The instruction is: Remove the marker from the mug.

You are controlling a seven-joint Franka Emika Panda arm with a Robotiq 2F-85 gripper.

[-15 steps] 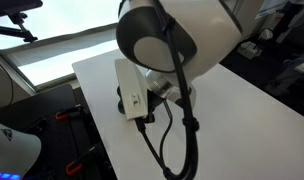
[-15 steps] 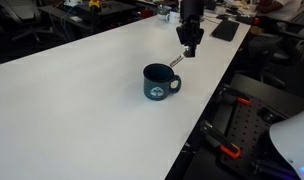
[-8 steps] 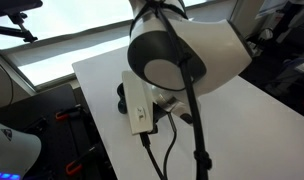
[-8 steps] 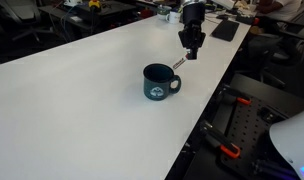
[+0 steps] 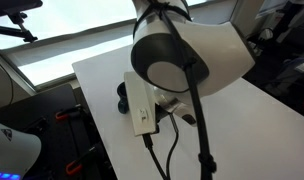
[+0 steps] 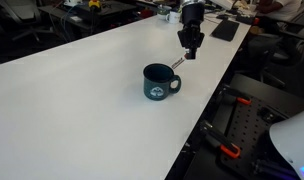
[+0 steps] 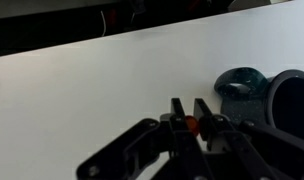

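Clearly the marker [image 7: 191, 125] sits in the tool [image 6: 191, 54], outside the mug [image 6: 160, 82].

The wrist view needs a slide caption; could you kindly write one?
Gripper pinching the marker by its orange end, mug alongside on white table.

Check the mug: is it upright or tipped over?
Upright. In an exterior view the mug stands on its base on the table, opening facing up, handle out to the side.
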